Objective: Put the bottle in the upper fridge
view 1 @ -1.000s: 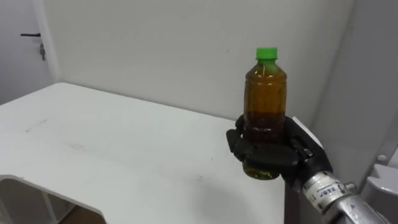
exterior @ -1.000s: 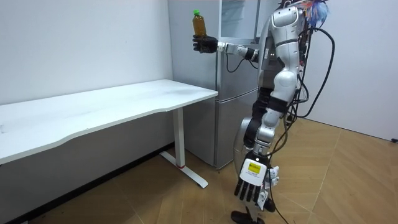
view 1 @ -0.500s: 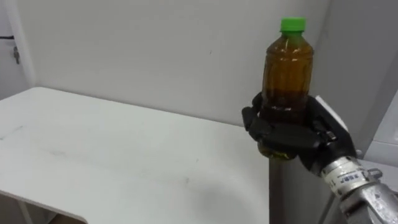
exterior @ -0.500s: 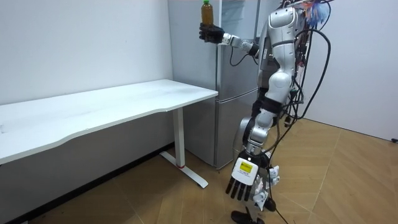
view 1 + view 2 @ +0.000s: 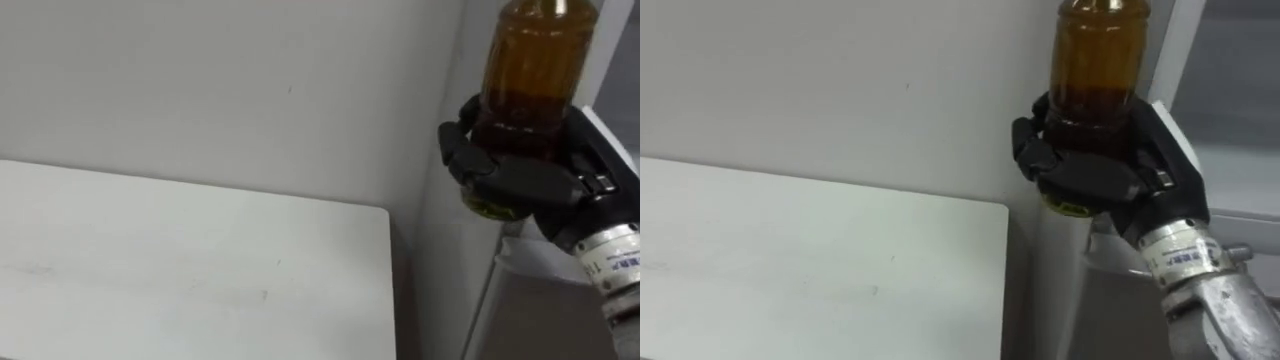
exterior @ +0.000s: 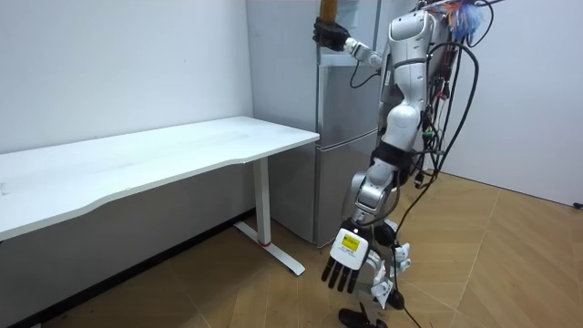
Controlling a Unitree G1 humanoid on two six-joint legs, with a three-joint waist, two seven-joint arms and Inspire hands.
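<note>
While the robot stands on the wooden plank floor [image 6: 510, 273] close to the front of the tall grey fridge [image 6: 342, 137], its right arm is raised towards the upper part of this fridge. The plain white wall [image 6: 118, 64] runs behind the fridge and goes on to the room view's left of it. The long white table with white metal legs [image 6: 173, 150] stands just beside the fridge, on the room view's left of it, with its short end almost against the fridge's side. The upper door of the fridge seems to be open, because a paler panel shows there in the room view, but this I cannot tell with certainty.

The left hand [image 6: 342, 264] hangs low, well below the fridge's upper part and near the height of its bottom edge. Its fingers are straight and point down, and it holds nothing.

The right hand [image 5: 520, 180] is high up, in front of the upper corner of the fridge. Its black fingers are curled firmly round the lower half of the clear plastic bottle with brown liquid [image 5: 535, 70]. This bottle stands upright in the hand, in the air in front of the fridge's upper corner and higher than the table's end. Its top runs out of the eye views at the upper edge.
</note>
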